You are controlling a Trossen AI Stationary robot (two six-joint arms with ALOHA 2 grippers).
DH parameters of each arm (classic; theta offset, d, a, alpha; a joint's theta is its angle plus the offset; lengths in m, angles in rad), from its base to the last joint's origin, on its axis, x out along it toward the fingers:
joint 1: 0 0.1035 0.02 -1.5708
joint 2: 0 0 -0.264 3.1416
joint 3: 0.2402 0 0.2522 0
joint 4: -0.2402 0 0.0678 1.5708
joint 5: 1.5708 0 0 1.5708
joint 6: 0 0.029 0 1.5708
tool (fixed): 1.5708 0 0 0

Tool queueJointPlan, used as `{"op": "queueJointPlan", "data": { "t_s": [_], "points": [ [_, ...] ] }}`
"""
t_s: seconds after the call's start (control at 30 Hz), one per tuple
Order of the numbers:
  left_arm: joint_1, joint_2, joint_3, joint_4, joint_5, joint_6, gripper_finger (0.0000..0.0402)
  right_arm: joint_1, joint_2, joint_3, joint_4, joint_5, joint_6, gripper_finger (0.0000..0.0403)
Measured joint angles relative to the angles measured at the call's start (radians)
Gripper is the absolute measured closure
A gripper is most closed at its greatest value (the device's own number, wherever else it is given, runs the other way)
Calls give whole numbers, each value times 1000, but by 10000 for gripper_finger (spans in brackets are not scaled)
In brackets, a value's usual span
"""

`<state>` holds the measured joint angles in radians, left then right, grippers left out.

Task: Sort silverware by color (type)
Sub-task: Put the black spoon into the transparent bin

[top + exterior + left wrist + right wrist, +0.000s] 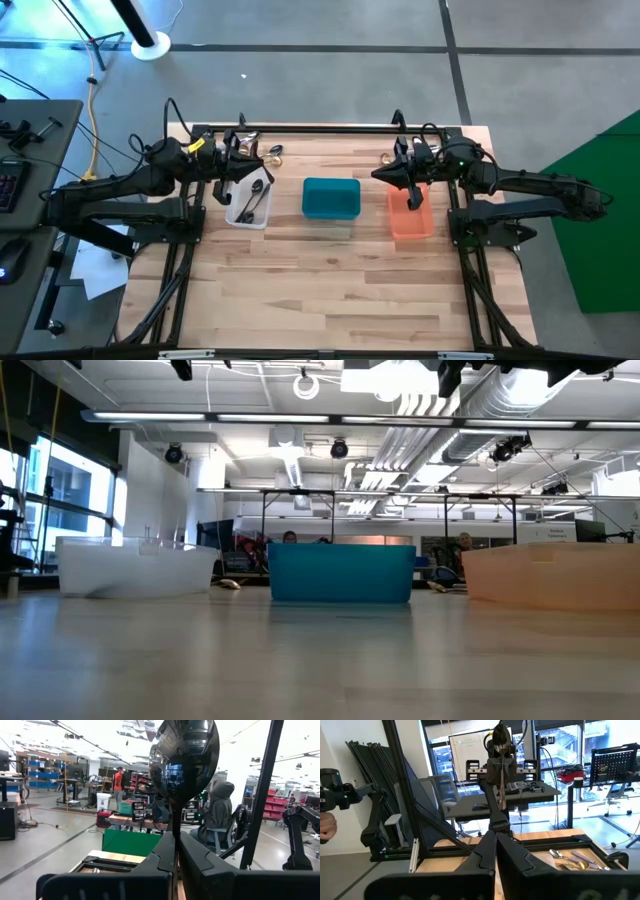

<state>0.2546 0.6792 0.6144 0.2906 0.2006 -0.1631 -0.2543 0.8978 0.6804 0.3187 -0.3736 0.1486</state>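
Observation:
My left gripper (236,152) hovers over the far end of the clear bin (248,203) and is shut on a dark glossy spoon (184,762). Dark utensils (252,204) lie inside that bin. Loose silverware (571,858) lies on the table near the far edge, also seen in the high view (272,152). My right gripper (495,842) is shut with nothing visible between its fingers, above the far end of the orange bin (411,216). A teal bin (331,198) stands between the two bins. My left gripper pinches the dark spoon between its two fingers by the handle just behind the bowl (175,827). The fingers lie across the handle, and the bowl (184,762) sticks up above the fingertips. The spoon is lifted clear of table and bin.
All three bins stand in a row across the table's middle: clear (135,567), teal (341,572), orange (553,575). A black frame bar (330,128) runs along the far edge. The wide near half of the wooden table (330,290) holds nothing. People show in the room behind.

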Motion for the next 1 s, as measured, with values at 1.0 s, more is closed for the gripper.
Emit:
{"op": "queueJointPlan", "data": {
  "t_s": [1.0],
  "points": [
    [0,-14,0,36,1,8,401,0,0,0,0,7,0,403]
  ]
}}
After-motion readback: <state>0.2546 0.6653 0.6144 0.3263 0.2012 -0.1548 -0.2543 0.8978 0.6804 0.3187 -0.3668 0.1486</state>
